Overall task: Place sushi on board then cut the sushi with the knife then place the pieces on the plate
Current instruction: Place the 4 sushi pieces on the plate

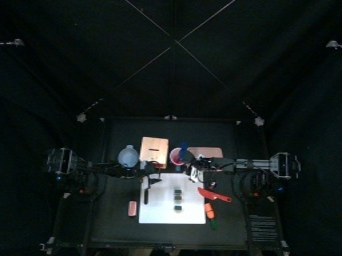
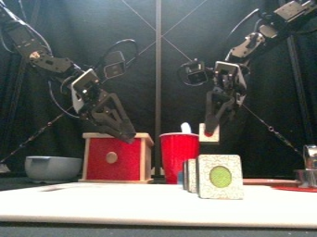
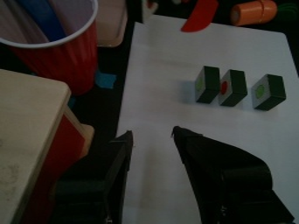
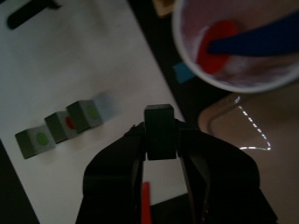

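Note:
Three dark green sushi pieces (image 3: 239, 87) stand in a row on the white cutting board (image 1: 174, 190), seen close in the front view (image 2: 217, 176). My right gripper (image 4: 160, 149) is shut on a fourth dark sushi piece (image 4: 160, 138), held in the air above the board's back edge next to the red cup (image 4: 239, 39). In the front view the right gripper (image 2: 212, 120) hangs to the right of the cup (image 2: 180, 155). A red knife (image 1: 214, 194) lies on the board's right side. My left gripper (image 3: 152, 149) is open over the board's left edge, holding nothing.
The wooden box (image 2: 118, 157) and blue-grey bowl (image 2: 52, 167) stand at the back left. The pink tray (image 1: 205, 153) lies to the right of the cup. A blue knife (image 3: 41, 17) stands in the cup. An orange toy (image 3: 253, 10) lies in front of the red knife.

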`<action>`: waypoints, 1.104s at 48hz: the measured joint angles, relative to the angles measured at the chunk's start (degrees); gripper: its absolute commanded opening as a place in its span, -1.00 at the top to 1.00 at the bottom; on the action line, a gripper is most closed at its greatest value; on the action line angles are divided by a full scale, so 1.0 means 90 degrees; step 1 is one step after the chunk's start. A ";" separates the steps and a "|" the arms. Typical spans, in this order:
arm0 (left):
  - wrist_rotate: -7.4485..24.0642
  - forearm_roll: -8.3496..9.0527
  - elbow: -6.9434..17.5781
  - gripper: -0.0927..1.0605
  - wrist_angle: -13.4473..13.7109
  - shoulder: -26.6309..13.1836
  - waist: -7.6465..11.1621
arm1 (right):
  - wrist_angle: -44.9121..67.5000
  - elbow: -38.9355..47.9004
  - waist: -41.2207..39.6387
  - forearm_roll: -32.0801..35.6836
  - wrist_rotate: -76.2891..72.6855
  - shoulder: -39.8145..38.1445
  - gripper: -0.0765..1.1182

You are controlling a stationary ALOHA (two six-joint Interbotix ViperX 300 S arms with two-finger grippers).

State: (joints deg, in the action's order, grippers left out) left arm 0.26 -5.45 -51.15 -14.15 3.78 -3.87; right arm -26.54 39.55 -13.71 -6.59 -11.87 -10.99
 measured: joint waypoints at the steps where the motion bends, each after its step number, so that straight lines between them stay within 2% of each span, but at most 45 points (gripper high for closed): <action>1: 0.0000 0.0000 0.0000 -0.55 -0.0010 -0.0010 0.0000 | 0.0010 0.0039 -0.0078 0.0000 -0.0059 -0.0029 -0.12; 12: 0.0000 0.0000 0.0010 -0.55 0.0000 -0.0049 -0.0010 | 0.0020 0.0186 -0.0635 0.0303 -0.0527 -0.0020 -0.12; 26: 0.0000 0.0000 0.0000 -0.55 0.0000 -0.0098 -0.0039 | 0.0020 0.0186 -0.1143 0.1016 -0.1143 0.0918 -0.13; 33: 0.0000 0.0000 0.0000 -0.55 0.0000 -0.0107 -0.0049 | 0.0020 0.0166 -0.1221 0.1260 -0.1377 0.1094 -0.15; 47: 0.0000 0.0000 0.0000 -0.55 0.0000 -0.0107 -0.0068 | 0.0029 0.0166 -0.1221 0.1436 -0.1582 0.1123 -0.43; 53: 0.0000 0.0000 0.0000 -0.55 0.0000 -0.0107 -0.0078 | 0.0029 0.0176 -0.1191 0.1436 -0.1602 0.1123 -0.47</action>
State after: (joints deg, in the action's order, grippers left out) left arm 0.26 -5.45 -51.15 -14.15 2.81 -4.57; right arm -26.28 41.13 -24.43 6.33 -26.28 -0.88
